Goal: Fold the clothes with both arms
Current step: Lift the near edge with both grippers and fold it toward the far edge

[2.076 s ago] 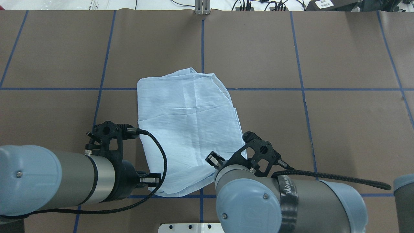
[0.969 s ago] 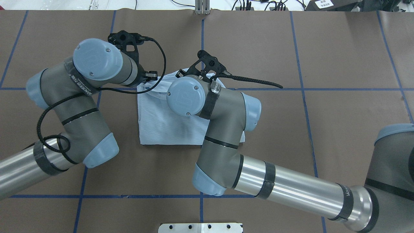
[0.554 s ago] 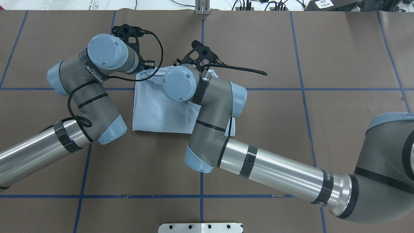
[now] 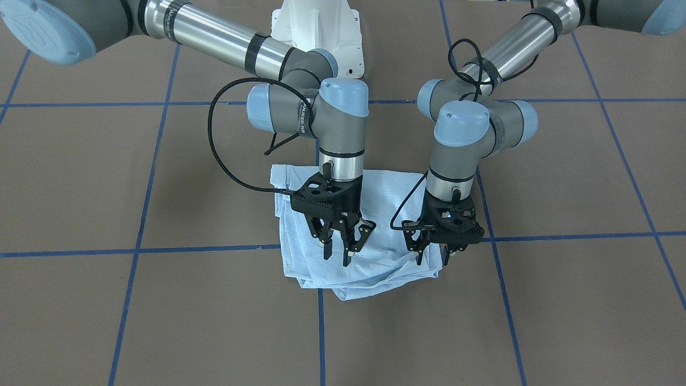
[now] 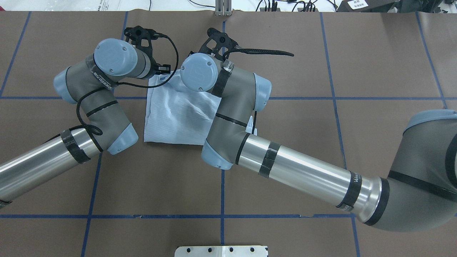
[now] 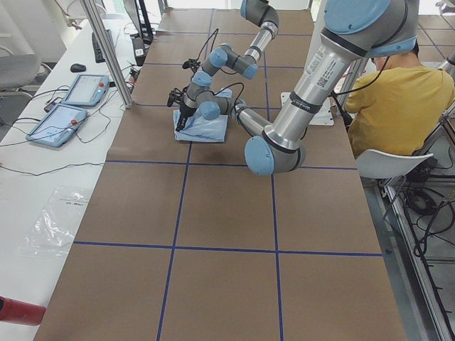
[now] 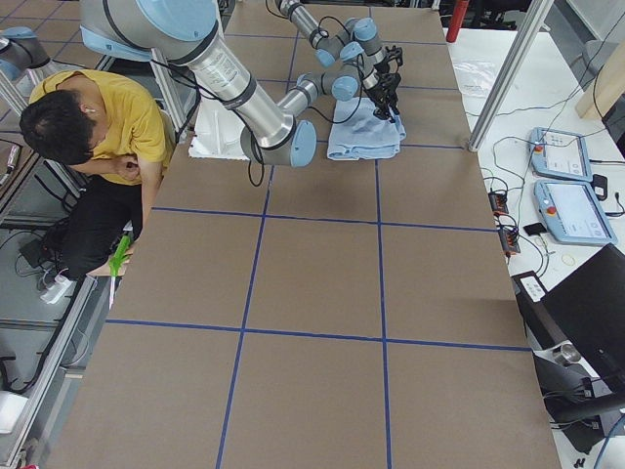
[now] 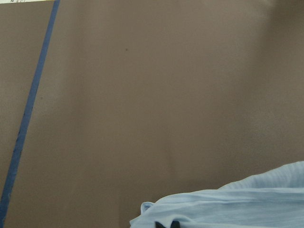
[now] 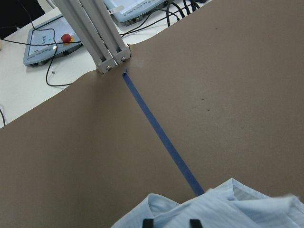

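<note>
Shirt (image 5: 171,114): folded over, flat on table (image 5: 375,64), toward its far edge and roughly midway between the ends. The crisp near edge reads as the fold line, and loose layers bunch at the far side.
Right gripper (image 4: 337,256): fingers spread just above the far hem, holding nothing, likely so the layer can settle.
Left gripper (image 4: 432,257): at the shirt's far left corner, tips narrowly apart, no cloth visibly pinched.
Arms: both reach over the shirt side by side, one per corner.
Next: probably smoothing, then a crosswise fold.
</note>
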You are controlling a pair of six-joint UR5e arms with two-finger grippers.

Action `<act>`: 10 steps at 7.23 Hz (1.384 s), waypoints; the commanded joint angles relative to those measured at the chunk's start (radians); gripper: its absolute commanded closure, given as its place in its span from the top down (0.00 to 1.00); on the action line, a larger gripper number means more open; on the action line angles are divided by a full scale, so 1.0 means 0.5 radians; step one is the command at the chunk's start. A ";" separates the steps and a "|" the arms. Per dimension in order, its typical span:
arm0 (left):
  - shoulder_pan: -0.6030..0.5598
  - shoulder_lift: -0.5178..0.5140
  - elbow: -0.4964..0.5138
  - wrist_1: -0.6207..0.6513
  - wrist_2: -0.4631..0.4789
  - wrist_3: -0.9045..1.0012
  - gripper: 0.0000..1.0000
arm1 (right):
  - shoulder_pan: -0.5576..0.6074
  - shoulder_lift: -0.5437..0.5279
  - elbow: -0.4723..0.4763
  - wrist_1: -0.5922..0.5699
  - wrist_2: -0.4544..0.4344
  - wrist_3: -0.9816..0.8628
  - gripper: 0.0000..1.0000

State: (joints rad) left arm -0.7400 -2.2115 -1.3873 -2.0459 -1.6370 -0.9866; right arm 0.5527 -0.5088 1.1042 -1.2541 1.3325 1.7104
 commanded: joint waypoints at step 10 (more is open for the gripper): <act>-0.124 -0.222 0.565 -0.041 -0.043 0.289 1.00 | 0.248 -0.271 0.267 -0.011 0.495 -0.414 1.00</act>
State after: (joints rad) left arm -0.7684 -2.3049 -1.1499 -2.0655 -1.6689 -0.8611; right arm 0.6752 -0.6431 1.2379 -1.2612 1.5800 1.5081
